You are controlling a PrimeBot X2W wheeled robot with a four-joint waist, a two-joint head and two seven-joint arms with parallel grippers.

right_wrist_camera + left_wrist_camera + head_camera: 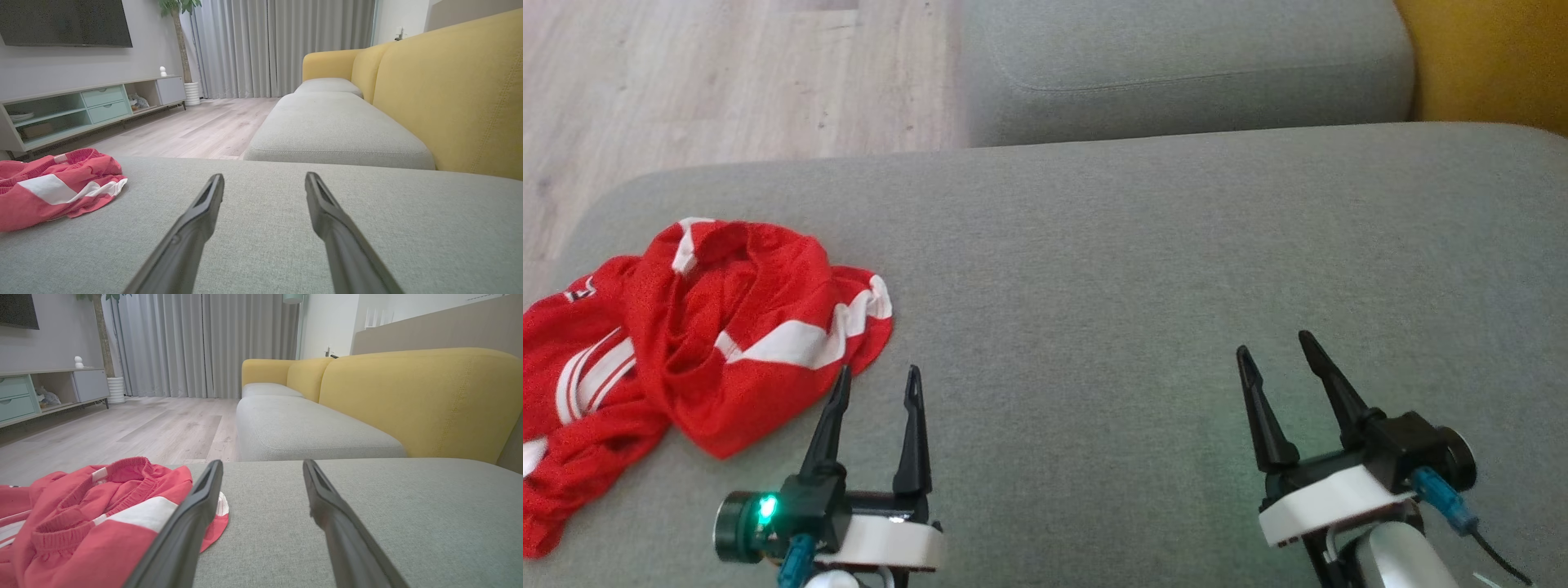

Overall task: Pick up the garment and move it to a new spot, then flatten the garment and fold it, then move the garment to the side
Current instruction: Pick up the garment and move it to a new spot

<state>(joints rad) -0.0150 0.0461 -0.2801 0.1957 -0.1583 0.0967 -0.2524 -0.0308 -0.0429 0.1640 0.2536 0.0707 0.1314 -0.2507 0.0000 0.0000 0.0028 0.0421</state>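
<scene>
My right gripper [264, 183] hangs with fingers spread over the grey cushion [367, 228]; the garment [57, 190] lies crumpled far left.

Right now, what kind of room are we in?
Most likely a home living room: a grey-and-yellow sofa, a wall TV above a low cabinet, and floor-length curtains.

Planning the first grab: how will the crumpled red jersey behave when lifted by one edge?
Probably floppy: the jersey lies bunched in soft folds on the cushion, so it should hang from wherever it is pinched. Likely light, since the cloth looks thin. A push would probably wrinkle it further rather than slide it whole.
</scene>
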